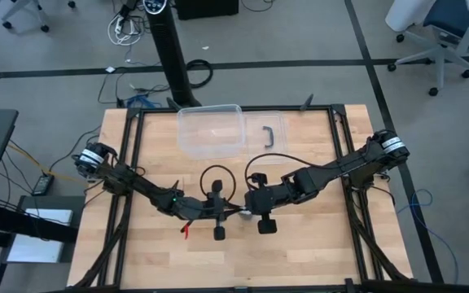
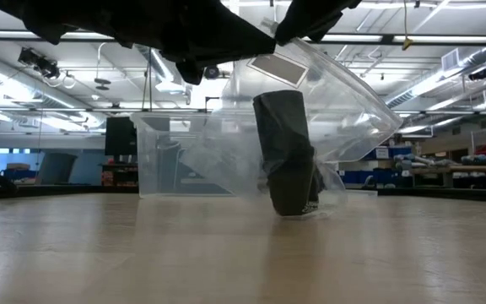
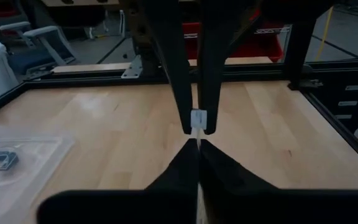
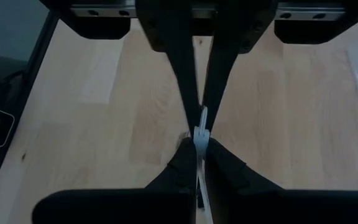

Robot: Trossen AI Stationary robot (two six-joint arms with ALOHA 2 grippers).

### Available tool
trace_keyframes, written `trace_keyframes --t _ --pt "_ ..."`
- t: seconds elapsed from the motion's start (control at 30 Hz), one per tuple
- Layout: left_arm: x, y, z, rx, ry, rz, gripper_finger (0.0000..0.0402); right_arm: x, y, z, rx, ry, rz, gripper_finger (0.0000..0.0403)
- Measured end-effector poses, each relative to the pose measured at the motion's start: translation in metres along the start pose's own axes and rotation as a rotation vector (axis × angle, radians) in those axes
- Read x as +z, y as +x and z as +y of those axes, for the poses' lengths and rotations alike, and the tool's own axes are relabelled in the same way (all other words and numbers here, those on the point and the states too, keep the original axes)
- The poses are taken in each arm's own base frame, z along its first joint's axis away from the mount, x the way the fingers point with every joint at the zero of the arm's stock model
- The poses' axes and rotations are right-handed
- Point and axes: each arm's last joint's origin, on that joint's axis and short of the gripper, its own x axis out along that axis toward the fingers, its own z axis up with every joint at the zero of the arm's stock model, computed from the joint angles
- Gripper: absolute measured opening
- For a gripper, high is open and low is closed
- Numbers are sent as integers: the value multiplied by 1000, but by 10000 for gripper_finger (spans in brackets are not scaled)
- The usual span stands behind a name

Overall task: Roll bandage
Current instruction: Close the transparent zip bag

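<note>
Grippers meeting at mid-surface over a small white piece.
We see the left gripper (image 1: 233, 213) and right gripper (image 1: 246, 213) both clamped together; the bandage (image 2: 286, 154) stands upright before the clear box (image 1: 211, 129).

Your two arms reach in from the table's side edges and meet near its middle. Your left gripper (image 1: 233, 213) and right gripper (image 1: 243, 213) face each other, both pinched closed.

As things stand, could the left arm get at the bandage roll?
Probably not. The bandage stands inside the clear plastic bag. The left gripper is shut on the bag's film, as is the right gripper, so its fingers are occupied and plastic covers the roll.
</note>
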Motion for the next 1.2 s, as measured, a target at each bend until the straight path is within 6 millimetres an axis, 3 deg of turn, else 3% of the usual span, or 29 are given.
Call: trace_keyframes --t 1.03,1.2 --pt "5 -3 -3 34 7 -49 0 -15 -2 5 12 43 143 4" --pt "5 -3 -3 32 8 -47 0 -14 -6 9 9 43 119 42"
